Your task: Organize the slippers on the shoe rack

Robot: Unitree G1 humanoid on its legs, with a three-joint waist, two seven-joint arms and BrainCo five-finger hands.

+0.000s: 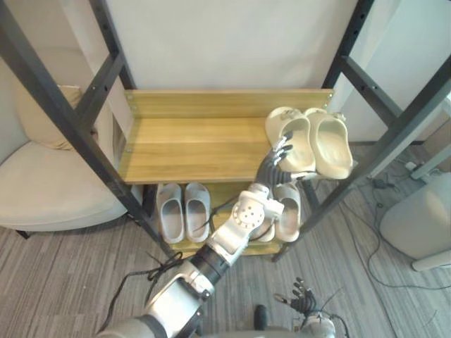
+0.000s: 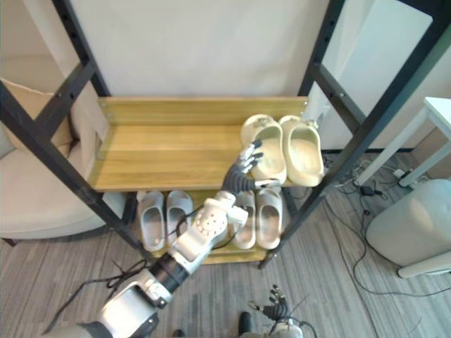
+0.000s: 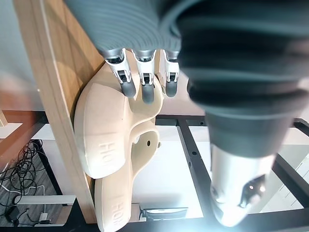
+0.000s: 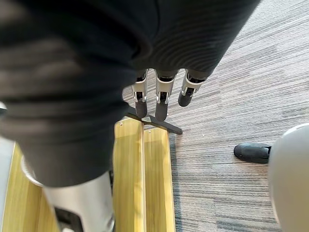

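The left arm (image 1: pixel 232 236) is stretching up and forward, the left robot hand (image 1: pixel 277 162) holding its fingers (image 3: pixel 147 87) straight, thumb apart. The right robot hand (image 1: pixel 303 299) is hanging low, fingers (image 4: pixel 162 101) relaxed and straight.

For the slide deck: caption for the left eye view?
Left hand open at cream slippers on upper shelf; right hand hangs low.

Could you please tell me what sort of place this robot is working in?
Most likely a home-style entryway or living room, possibly staged: a wooden shoe rack holding cream slippers, a cream armchair beside it, and a grey striped floor.
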